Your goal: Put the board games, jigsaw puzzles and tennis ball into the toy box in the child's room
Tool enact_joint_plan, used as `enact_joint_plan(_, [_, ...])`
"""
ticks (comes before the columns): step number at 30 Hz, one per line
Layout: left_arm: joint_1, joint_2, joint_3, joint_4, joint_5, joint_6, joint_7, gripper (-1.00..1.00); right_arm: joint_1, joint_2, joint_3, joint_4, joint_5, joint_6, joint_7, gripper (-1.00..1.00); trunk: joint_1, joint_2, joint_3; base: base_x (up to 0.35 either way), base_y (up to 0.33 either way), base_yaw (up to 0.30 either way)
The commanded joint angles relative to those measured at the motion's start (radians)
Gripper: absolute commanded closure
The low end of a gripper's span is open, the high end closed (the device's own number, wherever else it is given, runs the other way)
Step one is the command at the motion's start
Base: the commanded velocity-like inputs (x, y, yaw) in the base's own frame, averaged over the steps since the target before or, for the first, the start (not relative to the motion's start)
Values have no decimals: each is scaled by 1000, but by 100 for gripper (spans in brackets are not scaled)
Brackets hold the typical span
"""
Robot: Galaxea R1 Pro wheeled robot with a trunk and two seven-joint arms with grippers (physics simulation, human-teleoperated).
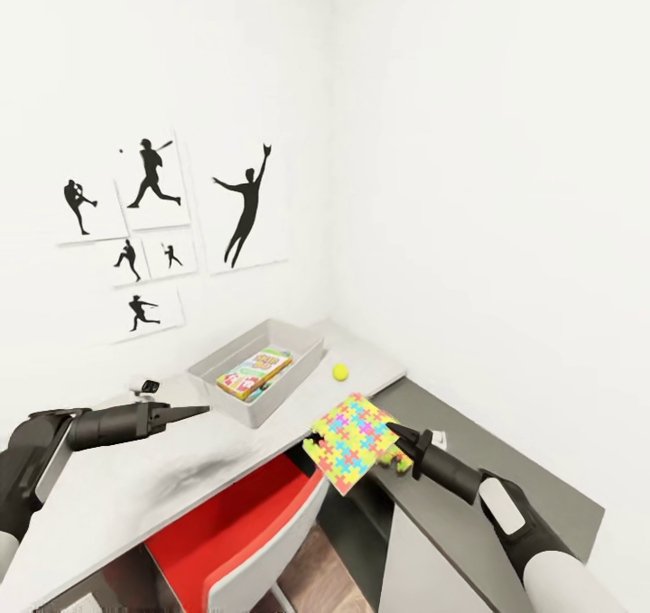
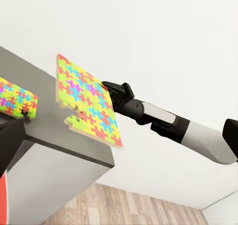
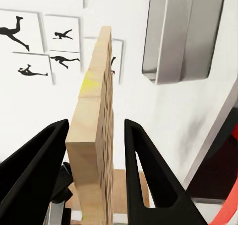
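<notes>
At the far left of the head view, the black left gripper (image 1: 200,408) is hovering over the long white-topped table (image 1: 126,487), its slim fingers tapering to a point and spread wide open with nothing between them. On the white wall behind it, a cluster of black baseball-player silhouette pictures (image 1: 153,225) is hanging. Further right, the light grey rectangular toy box with sloping sides (image 1: 221,360) is sitting on the white top near the corner, and a flat green-yellow printed board game box (image 1: 255,372) is lying inside it; something blue is showing beside that box, too hidden to identify. Just beyond the bin, the small yellow-green tennis ball (image 1: 339,372) is resting on the white surface, apart from everything else. Below the table edge, a chair with a red seat and white shell (image 1: 239,532) is tucked in. Right of that, the black right gripper (image 1: 394,431) is clamping a thin multicoloured jigsaw puzzle sheet (image 1: 355,441) by its edge, holding it tilted in the air above the junction with the lower dark grey desk section (image 1: 506,469); the right wrist view is showing the sheet (image 3: 94,135) edge-on between the two fingers (image 3: 144,165). In the left wrist view, a second bright jigsaw sheet (image 2: 17,98) is lying on the dark grey top beside the lifted one (image 2: 87,101).
</notes>
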Motion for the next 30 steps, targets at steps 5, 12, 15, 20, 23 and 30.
enact_joint_plan(5, [-1, 0, -1, 0, -1, 11, -4, -100, -1, 0, -3, 0, 0, 5, 3, 100, -19, 33, 14, 0, 0, 290])
enact_joint_plan(12, [-1, 0, -1, 0, -1, 12, -4, -100, -1, 0, -2, 0, 0, 5, 3, 100, -46, 82, 35, 0, 0, 255])
enact_joint_plan(15, [-1, 1, 2, 2, 0, 7, -4, -100, -1, 0, -2, 0, -1, -24, 4, 100, -46, 82, 35, 0, 0, 39])
enact_joint_plan(20, [-1, 2, 2, 2, 1, 5, -4, -100, -1, 0, -3, 0, -4, -39, 4, 100, -46, 82, 35, 0, 0, 3])
enact_joint_plan(23, [-1, 1, 3, 2, 2, 5, -4, -100, -1, 0, -3, 0, -4, -41, 4, 100, -46, 82, 35, 0, 13, 0])
enact_joint_plan(30, [-1, 2, 4, 3, 2, 6, -4, -100, -1, 0, -2, 0, -3, -43, 4, 100, -46, 82, 37, 1, 223, 78])
